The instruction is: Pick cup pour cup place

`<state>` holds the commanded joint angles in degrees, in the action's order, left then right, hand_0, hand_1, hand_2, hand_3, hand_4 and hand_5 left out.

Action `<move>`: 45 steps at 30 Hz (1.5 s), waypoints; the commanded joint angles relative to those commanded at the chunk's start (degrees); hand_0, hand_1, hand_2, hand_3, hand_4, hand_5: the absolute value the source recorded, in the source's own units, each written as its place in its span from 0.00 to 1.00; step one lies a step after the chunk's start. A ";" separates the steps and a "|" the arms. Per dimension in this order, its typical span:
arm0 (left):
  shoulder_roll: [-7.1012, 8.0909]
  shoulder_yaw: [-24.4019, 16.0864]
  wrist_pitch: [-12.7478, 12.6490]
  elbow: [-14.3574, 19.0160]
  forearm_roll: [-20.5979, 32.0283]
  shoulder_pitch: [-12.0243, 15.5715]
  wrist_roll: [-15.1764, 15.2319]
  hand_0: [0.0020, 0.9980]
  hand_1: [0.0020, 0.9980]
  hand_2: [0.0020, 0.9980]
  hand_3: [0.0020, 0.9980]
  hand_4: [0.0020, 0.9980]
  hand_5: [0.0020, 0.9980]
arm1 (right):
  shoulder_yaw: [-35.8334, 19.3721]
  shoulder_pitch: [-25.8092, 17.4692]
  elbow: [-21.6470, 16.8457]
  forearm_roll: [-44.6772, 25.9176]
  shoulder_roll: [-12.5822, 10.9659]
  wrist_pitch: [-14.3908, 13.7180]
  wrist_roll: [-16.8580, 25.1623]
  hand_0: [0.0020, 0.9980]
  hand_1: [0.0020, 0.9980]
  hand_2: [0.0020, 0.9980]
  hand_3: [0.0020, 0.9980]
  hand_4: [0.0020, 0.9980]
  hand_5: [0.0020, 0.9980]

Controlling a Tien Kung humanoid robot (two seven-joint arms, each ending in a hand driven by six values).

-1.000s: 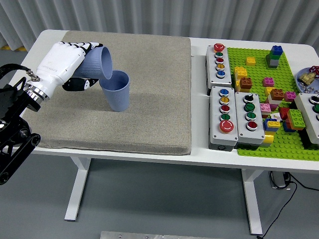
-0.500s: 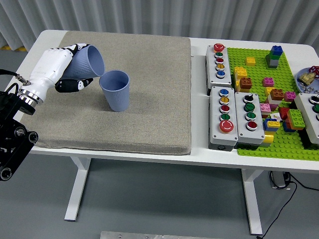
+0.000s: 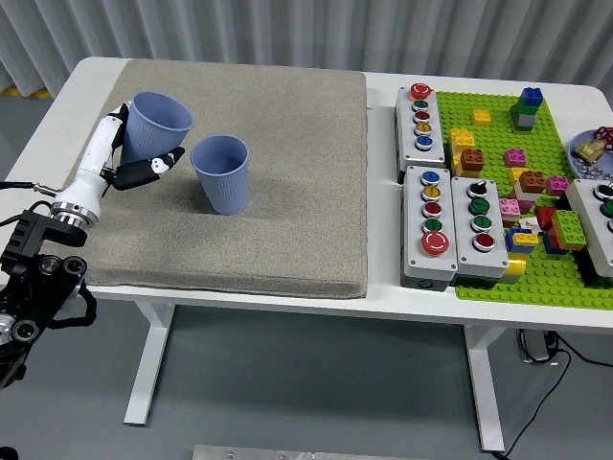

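- White table [image 3: 287, 297] stands before a wall of grey vertical slats [image 3: 287, 29]; a grey mat [image 3: 287, 192] covers its left and middle part.
- At the left edge, the left arm [image 3: 38, 278] comes up from the lower corner, black below and white near the wrist.
- Left hand [image 3: 120, 158] is over the mat's left part, at about 10 o'clock from the mat's centre; its fingers [image 3: 153, 165] are closed around a blue cup, thumb side below, other fingers behind the cup.
- Held cup [image 3: 158, 125] is nearly upright, its mouth leaning a little to the upper right; whether its base touches the mat, I cannot tell.
- Second blue cup [image 3: 222, 174] stands upright on the mat, just beside the held cup at its 4 o'clock; the two look close but apart.
- Right of the mat, three grey button boxes [image 3: 450, 225] lie on the table, each with a row of coloured buttons.
- At 3 o'clock from the mat, a green baseplate [image 3: 498, 144] carries many coloured bricks [image 3: 527, 107].
- At the right edge, a small dish [image 3: 594, 153] with mixed objects and part of another box [image 3: 599, 225] are partly cut off.
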<state>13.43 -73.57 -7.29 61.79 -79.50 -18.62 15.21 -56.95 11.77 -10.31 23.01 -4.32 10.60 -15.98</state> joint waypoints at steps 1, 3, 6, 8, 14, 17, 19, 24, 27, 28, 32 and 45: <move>-0.63 0.02 0.11 -0.73 2.53 0.36 0.49 0.48 0.58 0.66 0.57 0.58 0.02 | -0.03 0.03 0.00 0.00 0.02 -0.01 -0.02 0.74 0.70 0.74 0.60 0.13 0.22; -1.91 -0.44 0.30 -1.69 5.20 0.91 1.16 0.48 0.59 0.66 0.57 0.59 0.02 | -0.01 0.06 0.00 -0.08 0.01 0.03 -0.02 0.74 0.70 0.74 0.60 0.13 0.23; -3.69 -1.08 0.03 -3.10 5.73 1.41 2.22 0.48 0.59 0.66 0.57 0.59 0.02 | -0.11 0.08 0.00 0.08 0.07 0.01 -0.06 0.74 0.70 0.74 0.60 0.13 0.23; -4.66 -1.53 -0.20 -3.58 4.77 1.54 2.49 0.48 0.59 0.65 0.57 0.59 0.03 | -0.12 0.09 0.00 0.19 0.09 0.04 -0.10 0.74 0.70 0.74 0.60 0.13 0.23; -6.00 -2.51 -0.90 -3.95 3.37 1.82 3.20 0.49 0.59 0.65 0.56 0.59 0.03 | -0.14 -0.08 0.00 0.42 0.17 0.10 -0.18 0.74 0.70 0.74 0.60 0.13 0.23; -6.06 -2.68 -0.95 -4.18 3.13 1.76 3.60 0.49 0.59 0.65 0.56 0.59 0.03 | -0.14 -0.15 0.00 0.47 0.17 0.12 -0.20 0.74 0.70 0.74 0.60 0.13 0.23; -6.20 -2.87 -1.01 -4.52 3.18 1.63 3.90 0.49 0.59 0.65 0.56 0.59 0.03 | -0.17 -0.16 0.00 0.58 0.19 0.12 -0.24 0.74 0.70 0.74 0.60 0.13 0.23; -6.58 -3.65 -1.39 -5.83 3.27 1.47 4.60 0.54 0.62 0.66 0.57 0.60 0.03 | -0.21 -0.21 0.00 0.73 0.27 0.12 -0.30 0.74 0.70 0.74 0.60 0.13 0.23; -6.79 -4.70 -1.94 -7.04 3.33 1.44 4.54 0.52 0.61 0.66 0.57 0.60 0.04 | -0.21 -0.25 0.00 0.74 0.30 0.13 -0.32 0.74 0.70 0.75 0.60 0.13 0.23; -6.80 -4.84 -2.02 -7.21 3.29 1.42 4.51 0.52 0.61 0.66 0.57 0.60 0.04 | -0.21 -0.25 0.00 0.74 0.31 0.13 -0.33 0.74 0.70 0.75 0.60 0.13 0.23; -6.76 -5.61 -2.11 -8.30 3.96 1.12 4.46 0.53 0.61 0.66 0.57 0.60 0.04 | -0.17 -0.22 0.00 0.61 0.31 0.12 -0.31 0.74 0.70 0.75 0.60 0.13 0.23; -7.32 -5.80 -2.10 -10.66 4.61 0.29 4.51 0.55 0.63 0.68 0.57 0.61 0.06 | 0.00 0.15 0.00 0.21 0.24 0.11 -0.23 0.74 0.70 0.75 0.60 0.13 0.23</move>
<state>6.11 -79.37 -9.39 51.14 -74.89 -18.33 19.72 -56.95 11.93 -10.31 23.22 -4.08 10.71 -16.21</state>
